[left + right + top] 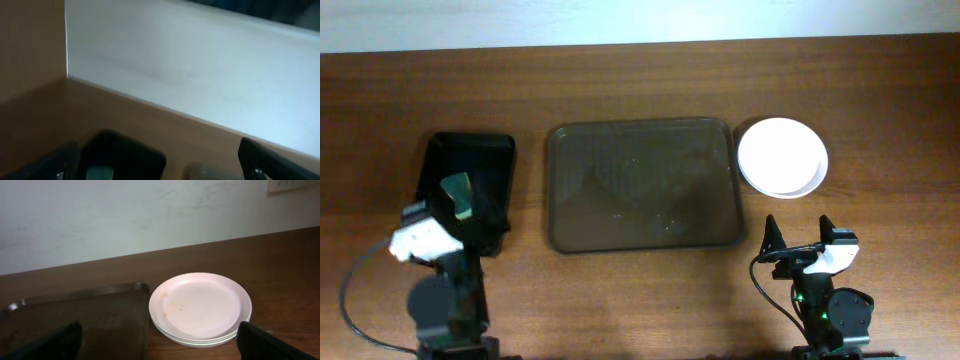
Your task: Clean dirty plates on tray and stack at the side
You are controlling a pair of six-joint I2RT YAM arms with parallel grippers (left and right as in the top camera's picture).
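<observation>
The white plates (782,156) sit in one stack on the table, just right of the dark brown tray (642,186). In the right wrist view the stack (200,306) shows faint brownish specks on the top plate, next to the tray's right rim (142,291). The tray holds no plates. My right gripper (800,238) is open and empty near the front edge, below the stack; it also shows in the right wrist view (160,342). My left gripper (420,235) is open and empty at the front left; its fingers show in the left wrist view (160,167).
A smaller glossy black tray (470,185) stands left of the brown tray and holds a green sponge (458,195). It also shows blurred in the left wrist view (125,157). A pale wall runs behind the table's far edge.
</observation>
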